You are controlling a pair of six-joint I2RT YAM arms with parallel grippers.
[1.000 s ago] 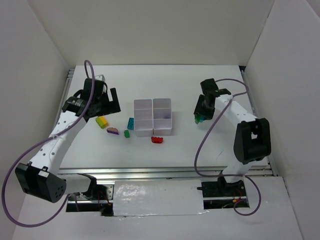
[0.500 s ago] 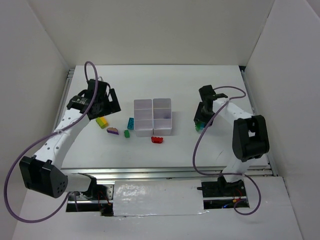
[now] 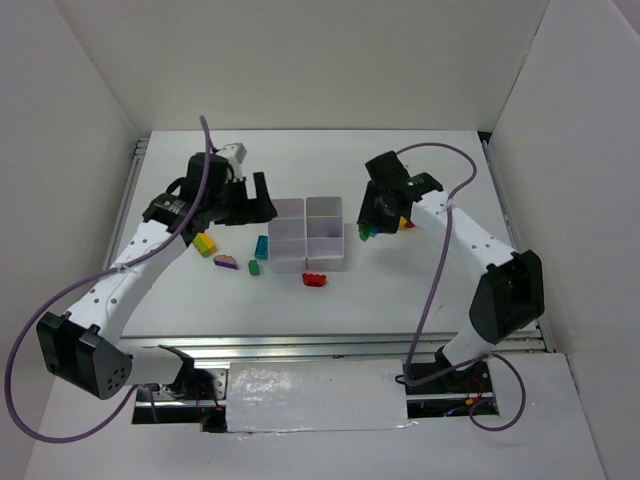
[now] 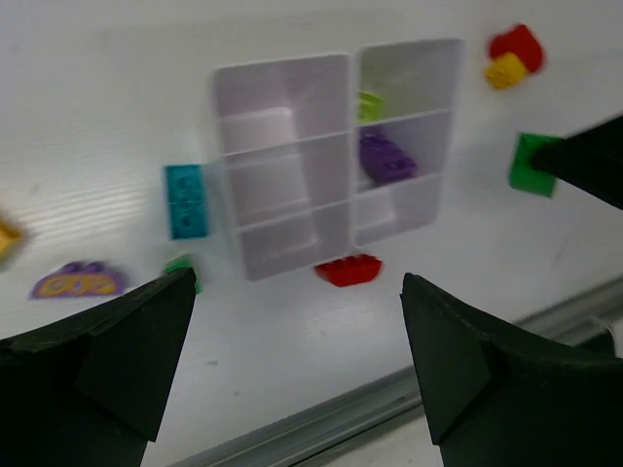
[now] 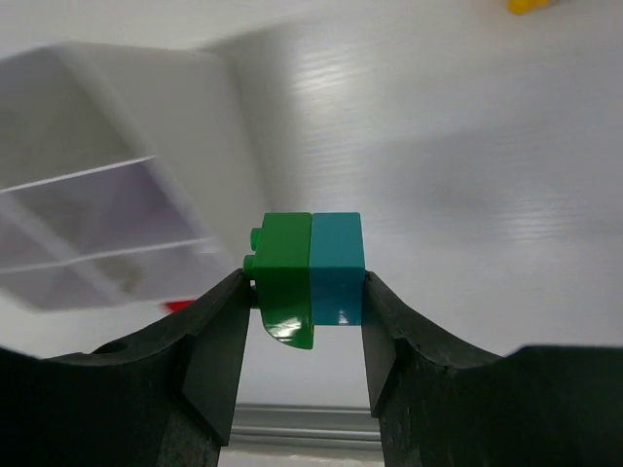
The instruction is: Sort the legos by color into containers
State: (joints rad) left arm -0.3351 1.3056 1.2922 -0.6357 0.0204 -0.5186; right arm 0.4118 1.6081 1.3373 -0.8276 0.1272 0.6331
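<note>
Green and teal bricks (image 5: 288, 268), stuck together, sat clenched in the right gripper (image 5: 304, 292), airborne just right of the containers (image 3: 305, 214). The left gripper (image 4: 294, 287) hung wide open and empty. Delivery seemed under way, likely needing a compartment chosen next. Only the right wrist view clearly revealed the teal half; overhead showed mostly green.

Containers (image 3: 306, 234) mid tabletop (image 3: 360, 300). Four legos (image 3: 225, 262) lie to their left, one lego (image 3: 315, 279) just in front. Bricks (image 4: 386, 156) sit in right col., far & mid cells, prob. one each.
</note>
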